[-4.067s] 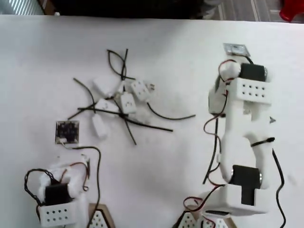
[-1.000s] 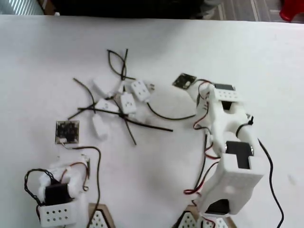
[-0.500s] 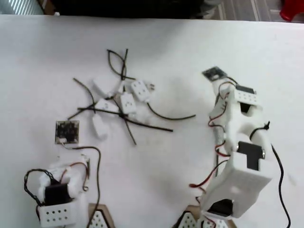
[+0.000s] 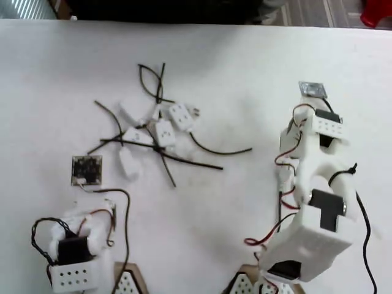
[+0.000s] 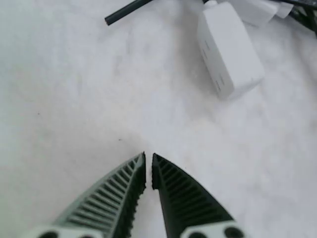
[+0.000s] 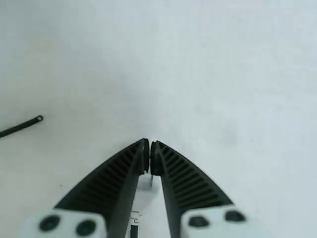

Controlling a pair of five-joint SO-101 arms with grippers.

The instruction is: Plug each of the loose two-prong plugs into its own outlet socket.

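Your left claw [image 5: 148, 159] sits pressed together over bare worktop [image 4: 49, 73], near a white outlet socket [image 5: 229, 49]. The loose plugs [image 4: 180, 116] lie tangled with black cords [image 4: 217, 151] mid-worktop, none mated as far as I can make out. Your right claw [image 6: 149, 148] is closed too, well apart from them. Spread it before descending, and grip a plug by its body, prongs free.

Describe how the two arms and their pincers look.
The left arm and right arm are white shells with black motor blocks, perforated plates and loose red and black wires. The left pincer and right pincer each have two dark, ribbed, tapering fingers on white mounts.
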